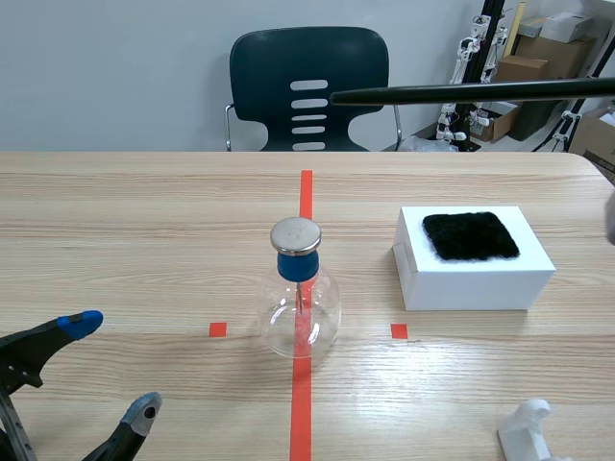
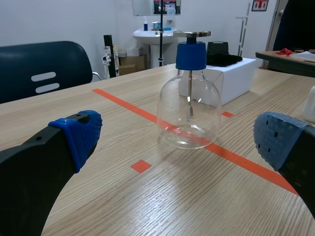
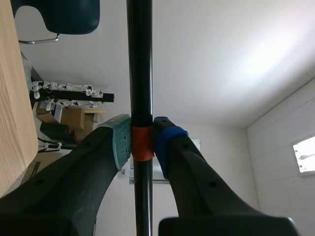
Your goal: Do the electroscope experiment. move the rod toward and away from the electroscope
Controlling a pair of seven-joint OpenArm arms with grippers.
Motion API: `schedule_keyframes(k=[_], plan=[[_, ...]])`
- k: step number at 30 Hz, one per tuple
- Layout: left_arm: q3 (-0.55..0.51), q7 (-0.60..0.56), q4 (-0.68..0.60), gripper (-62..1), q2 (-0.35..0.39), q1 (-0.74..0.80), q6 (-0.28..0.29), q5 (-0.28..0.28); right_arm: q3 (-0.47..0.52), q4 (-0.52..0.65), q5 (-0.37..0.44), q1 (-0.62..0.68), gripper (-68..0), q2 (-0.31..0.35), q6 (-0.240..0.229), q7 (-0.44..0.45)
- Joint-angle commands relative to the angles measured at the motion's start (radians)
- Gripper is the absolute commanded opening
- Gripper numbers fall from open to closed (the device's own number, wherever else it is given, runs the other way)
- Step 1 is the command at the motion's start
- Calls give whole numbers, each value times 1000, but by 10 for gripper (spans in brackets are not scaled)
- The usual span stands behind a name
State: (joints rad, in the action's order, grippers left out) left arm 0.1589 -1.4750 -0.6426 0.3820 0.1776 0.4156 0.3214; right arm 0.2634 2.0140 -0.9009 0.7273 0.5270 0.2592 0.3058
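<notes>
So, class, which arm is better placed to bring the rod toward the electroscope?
Right. The right fingers are shut on the black rod, held high; the left fingers are open and empty, low near the electroscope.

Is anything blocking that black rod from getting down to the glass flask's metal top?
Nothing visible. The rod hangs in open air, higher than the flask; the white box sits off to its side.

Electroscope (image 1: 300, 298): clear flask, blue stopper, metal disc, upright on centre tape line | Rod (image 1: 471, 91): black, orange band, level, raised well above electroscope, clamped in right gripper (image 3: 141, 140)
</notes>
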Motion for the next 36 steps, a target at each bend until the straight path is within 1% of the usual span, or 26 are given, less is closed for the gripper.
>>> schedule_keyframes(k=[1, 3, 8, 12, 15, 21, 23, 36], plan=[[0, -18, -5, 14, -4, 2, -2, -7, 35, 15, 26, 40, -664, 6, 38, 12], [0, -18, -5, 14, -4, 2, -2, -7, 87, 16, 50, 87, -664, -15, 66, 39], [0, -18, -5, 14, -4, 2, -2, -7, 203, 15, 122, 170, -664, -84, 67, 110], [0, -18, -5, 14, -4, 2, -2, -7, 254, 14, 205, 214, -664, -97, 66, 120], [0, -18, -5, 14, -4, 2, -2, -7, 281, 7, 244, 237, -664, -103, 65, 126], [0, -18, -5, 14, -4, 2, -2, -7, 301, -56, 254, 241, -664, -103, 63, 173], [0, -18, -5, 14, -4, 2, -2, -7, 301, -70, 254, 237, -664, -103, 63, 176], [0, -18, -5, 14, -4, 2, -2, -7, 301, -72, 255, 237, -664, -103, 63, 179]])
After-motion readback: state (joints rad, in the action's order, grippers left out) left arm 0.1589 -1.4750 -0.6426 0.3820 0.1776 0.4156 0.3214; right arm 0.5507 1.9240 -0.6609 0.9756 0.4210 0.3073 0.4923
